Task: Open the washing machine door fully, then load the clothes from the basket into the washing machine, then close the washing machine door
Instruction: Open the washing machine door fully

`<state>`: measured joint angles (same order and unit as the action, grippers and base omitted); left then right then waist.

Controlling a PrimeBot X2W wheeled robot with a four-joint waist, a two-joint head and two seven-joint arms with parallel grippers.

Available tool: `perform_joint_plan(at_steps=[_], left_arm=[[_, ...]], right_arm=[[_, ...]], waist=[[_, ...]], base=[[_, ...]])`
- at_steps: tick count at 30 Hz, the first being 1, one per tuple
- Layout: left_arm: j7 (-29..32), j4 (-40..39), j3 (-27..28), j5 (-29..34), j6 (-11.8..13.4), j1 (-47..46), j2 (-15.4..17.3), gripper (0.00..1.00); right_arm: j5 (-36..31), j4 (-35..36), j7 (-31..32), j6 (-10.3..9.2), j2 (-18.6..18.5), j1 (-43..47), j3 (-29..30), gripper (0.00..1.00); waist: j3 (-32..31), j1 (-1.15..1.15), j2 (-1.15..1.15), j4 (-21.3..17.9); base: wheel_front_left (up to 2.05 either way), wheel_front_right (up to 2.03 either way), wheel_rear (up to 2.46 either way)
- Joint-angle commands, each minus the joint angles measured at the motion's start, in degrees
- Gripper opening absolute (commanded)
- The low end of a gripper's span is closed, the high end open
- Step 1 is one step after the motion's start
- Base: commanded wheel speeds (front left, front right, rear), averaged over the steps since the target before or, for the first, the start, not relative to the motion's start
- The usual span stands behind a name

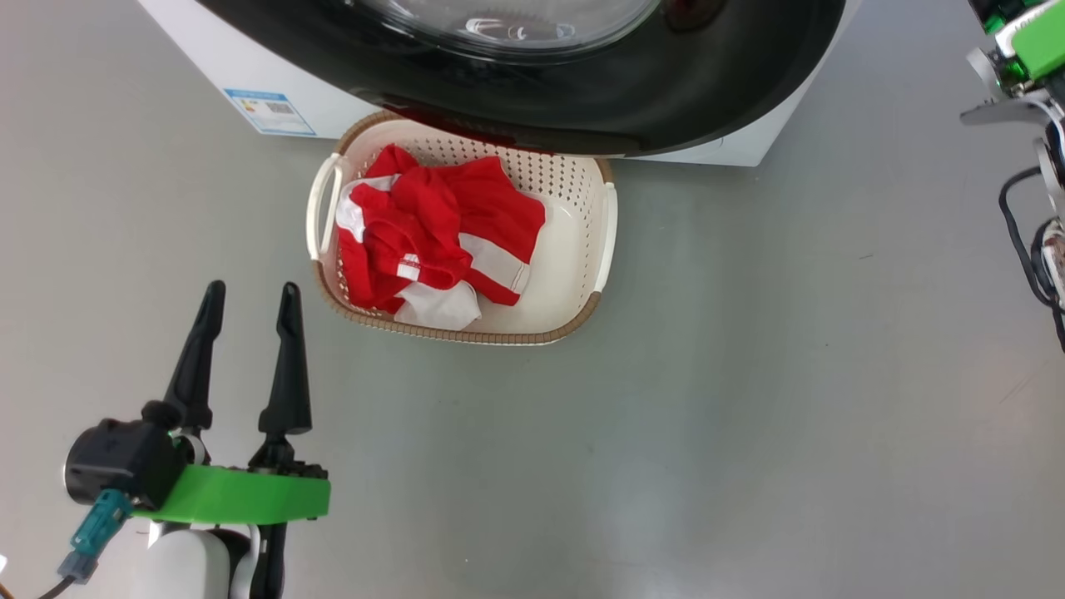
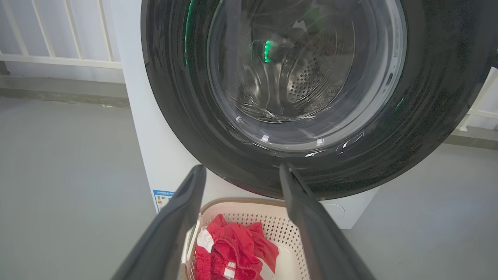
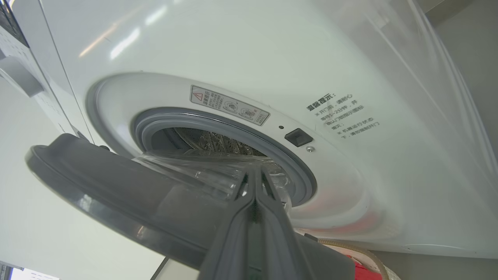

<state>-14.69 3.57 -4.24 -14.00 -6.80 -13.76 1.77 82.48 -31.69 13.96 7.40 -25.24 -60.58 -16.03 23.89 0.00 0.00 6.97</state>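
Observation:
The washing machine (image 1: 241, 66) is white, and its glossy black washing machine door (image 1: 582, 108) stands partly open and hangs over the back of the basket (image 1: 466, 335). In the right wrist view the door (image 3: 116, 182) shows its grey inner side and glass bowl, with the gasket (image 3: 218, 120) behind. My right gripper (image 3: 255, 171) is shut, empty, tips against that glass bowl. The clothes (image 1: 433, 225), red with white panels, lie in the cream basket. My left gripper (image 1: 252, 291) is open, left of the basket and apart from it; in its own view (image 2: 242, 169) it faces the door (image 2: 428, 97).
Grey floor spreads in front of and to the right of the basket. My right arm (image 1: 1023, 50) with dark cables (image 1: 1023, 249) sits at the right edge. A blue energy sticker (image 1: 270, 111) marks the machine's front. A white railing (image 2: 58, 58) stands behind, left of the machine.

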Motion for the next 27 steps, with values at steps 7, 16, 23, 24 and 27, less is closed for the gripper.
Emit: perform_joint_plan(at_steps=[7,16,23,24,27], left_arm=[[-0.31,-1.60,1.27,-1.07,0.59,-1.22,1.10,1.00],[-0.31,-1.65,1.20,-2.13,0.91,-1.19,1.10,1.00],[-0.31,-1.65,1.21,-2.51,0.96,-1.26,1.10,1.00],[-0.31,-1.54,1.20,-2.54,0.95,-1.28,1.10,1.00],[-0.31,-1.39,1.21,-2.64,0.93,-1.26,1.10,1.00]], right_arm=[[4.34,-3.15,5.71,0.09,2.12,-4.95,-0.40,0.00],[9.44,-10.77,11.97,0.09,4.49,-8.58,0.76,0.00],[10.18,-13.03,14.65,0.09,5.32,-10.29,0.28,0.00],[10.32,-13.73,15.59,0.09,5.56,-10.57,-0.01,0.00],[10.90,-14.31,17.05,0.09,5.86,-10.78,-0.12,0.00]], waist=[[0.78,0.00,0.00,0.61],[0.93,0.00,0.00,0.97],[1.08,0.00,0.00,0.98],[0.96,0.00,0.00,1.01],[0.68,0.00,0.00,1.05]], base=[[0.00,0.00,0.00],[0.00,0.00,0.00],[0.00,0.00,0.00],[0.00,0.00,0.00],[0.00,0.00,0.00]])
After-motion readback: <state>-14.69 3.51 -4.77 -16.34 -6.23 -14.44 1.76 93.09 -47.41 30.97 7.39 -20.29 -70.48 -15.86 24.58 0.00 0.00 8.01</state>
